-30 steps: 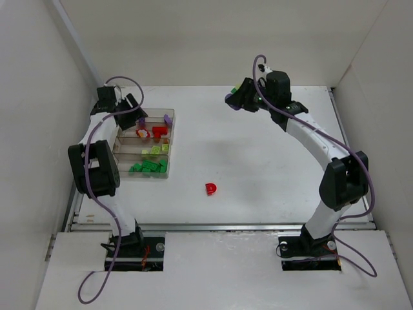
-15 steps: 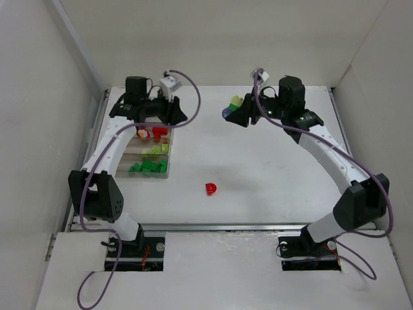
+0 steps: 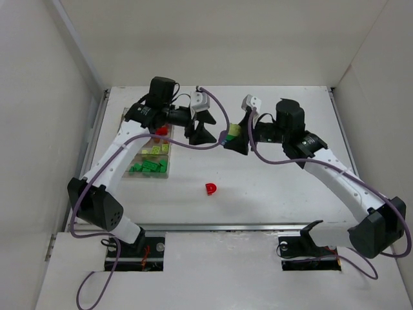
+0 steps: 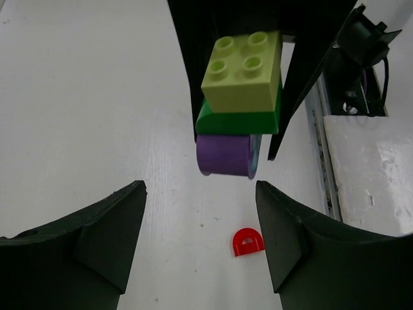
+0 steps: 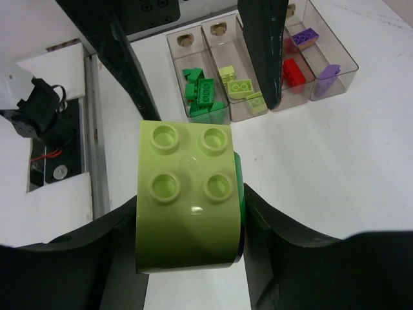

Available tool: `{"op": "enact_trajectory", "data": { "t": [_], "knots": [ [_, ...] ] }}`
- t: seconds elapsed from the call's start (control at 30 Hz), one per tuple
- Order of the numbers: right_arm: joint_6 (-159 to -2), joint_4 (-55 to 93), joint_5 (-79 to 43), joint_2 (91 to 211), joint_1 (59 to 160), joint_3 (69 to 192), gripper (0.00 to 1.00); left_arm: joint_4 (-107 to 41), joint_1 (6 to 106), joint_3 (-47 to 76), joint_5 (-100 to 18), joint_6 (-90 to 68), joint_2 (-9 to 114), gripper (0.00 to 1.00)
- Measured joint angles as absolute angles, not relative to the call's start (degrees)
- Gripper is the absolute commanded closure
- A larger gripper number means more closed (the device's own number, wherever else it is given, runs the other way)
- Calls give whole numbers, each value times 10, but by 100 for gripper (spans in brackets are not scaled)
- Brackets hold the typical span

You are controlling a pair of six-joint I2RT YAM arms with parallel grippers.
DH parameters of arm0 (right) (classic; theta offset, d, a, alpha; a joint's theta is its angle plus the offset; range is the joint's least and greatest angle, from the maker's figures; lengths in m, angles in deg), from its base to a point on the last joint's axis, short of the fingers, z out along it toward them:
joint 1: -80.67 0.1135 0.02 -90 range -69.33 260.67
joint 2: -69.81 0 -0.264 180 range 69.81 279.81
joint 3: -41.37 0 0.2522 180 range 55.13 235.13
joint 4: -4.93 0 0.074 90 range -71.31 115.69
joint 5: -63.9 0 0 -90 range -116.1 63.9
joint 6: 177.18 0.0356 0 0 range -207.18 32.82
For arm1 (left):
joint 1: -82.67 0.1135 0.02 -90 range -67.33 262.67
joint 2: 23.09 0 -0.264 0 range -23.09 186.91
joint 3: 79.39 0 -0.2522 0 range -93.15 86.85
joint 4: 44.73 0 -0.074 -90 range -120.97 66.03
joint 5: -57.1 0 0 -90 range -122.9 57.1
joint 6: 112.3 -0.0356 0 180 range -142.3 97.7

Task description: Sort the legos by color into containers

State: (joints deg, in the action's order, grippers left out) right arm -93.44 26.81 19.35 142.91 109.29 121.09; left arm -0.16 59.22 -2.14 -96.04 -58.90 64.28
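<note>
My right gripper [image 3: 233, 141] [image 5: 190, 210] is shut on a stack of legos [image 3: 230, 134]: a yellow-green brick [image 5: 187, 206] [image 4: 244, 70] on a dark green one [image 4: 239, 119], with a purple piece [image 4: 224, 155] at the end. It hangs above the table's middle. My left gripper [image 3: 199, 135] [image 4: 200, 190] faces the stack, open and empty, a short way from it. A red arch lego [image 3: 211, 188] [image 4: 248, 242] lies on the table. The clear containers [image 3: 170, 169] [image 5: 182, 61] hold green, yellow-green, red and purple legos in separate rows.
White walls close in the table on the left, back and right. The left arm reaches over the far end of the box. A metal rail [image 3: 226, 226] runs along the near table edge, in front of the arm bases.
Both arms have swung toward the table's middle. The left gripper left the box's far end and now faces the stack. The right gripper carried the stack slightly up and toward the near table edge.
</note>
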Motion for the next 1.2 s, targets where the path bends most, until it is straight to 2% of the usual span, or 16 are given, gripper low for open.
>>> {"op": "enact_trajectory", "data": {
  "t": [0.27,0.37,0.73,0.87,0.9,1.03,1.07,1.17,1.2],
  "knots": [
    [-955,268,182,1428,1123,1209,100,21,560,-21,-974,-603,629,36],
    [-961,268,178,1428,1133,1209,100,26,549,-21,-972,-605,624,41],
    [-974,268,163,1421,1145,1209,100,46,547,-18,-961,-609,622,50],
    [-980,268,159,1410,1145,1209,100,66,547,-18,-960,-616,622,63],
    [-980,268,158,1409,1145,1209,100,71,547,-18,-961,-619,622,71],
    [-983,269,158,1408,1150,1209,100,86,549,-18,-965,-630,622,84],
    [-983,269,157,1407,1152,1209,100,90,549,-19,-966,-632,622,84],
    [-983,269,157,1407,1153,1209,100,98,549,-21,-968,-635,622,58],
    [-983,269,157,1407,1153,1208,100,98,549,-21,-970,-636,622,57]
  ]
}}
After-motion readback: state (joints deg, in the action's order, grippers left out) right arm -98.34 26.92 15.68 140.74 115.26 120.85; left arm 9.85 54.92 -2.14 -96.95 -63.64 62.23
